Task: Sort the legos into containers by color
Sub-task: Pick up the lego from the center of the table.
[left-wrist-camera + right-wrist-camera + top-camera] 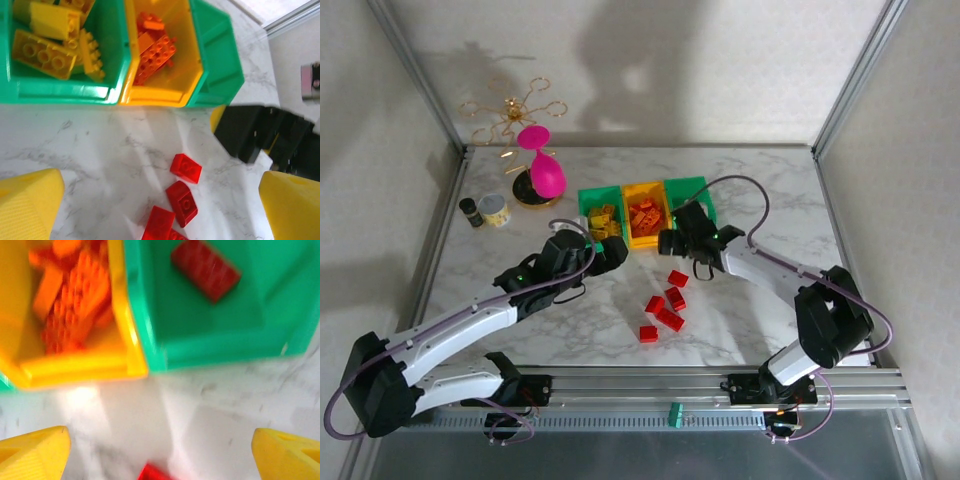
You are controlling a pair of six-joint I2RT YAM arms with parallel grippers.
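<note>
While yellows and oranges sit binned, the step in hand reads as the reds.

Top view: left green bin (582, 205), yellow bin (645, 186) and right green bin (688, 182) stand in a row at 12 o'clock on the table (570, 330). Right gripper (685, 232) hangs at the right green bin's 6 o'clock edge. Left gripper (610, 252) sits at 6 o'clock of the left green bin. Five red legos (670, 300) lie loose at 6 o'clock of the bins, between the arms.

Left wrist: yellow legos (47, 45) fill the left green bin and orange legos (155, 50) the yellow bin. Left gripper is spread wide and grips nothing. Loose reds lie on the marble at 6 o'clock, and the right arm's black body is at 3 o'clock.

Right wrist, blurred: jaws spread wide and empty. One red brick (205, 270) lies inside the right green bin at 1 o'clock. Orange legos are at 10 o'clock, and a loose red's edge is at 6 o'clock.

Next, as I judge it: swing the right gripper back toward 6 o'clock, settle over the nearest loose red, square the jaws to its sides, pinch it and carry it to the right green bin. The reds lie close together, so take an outer one, and mind the left arm nearby.
</note>
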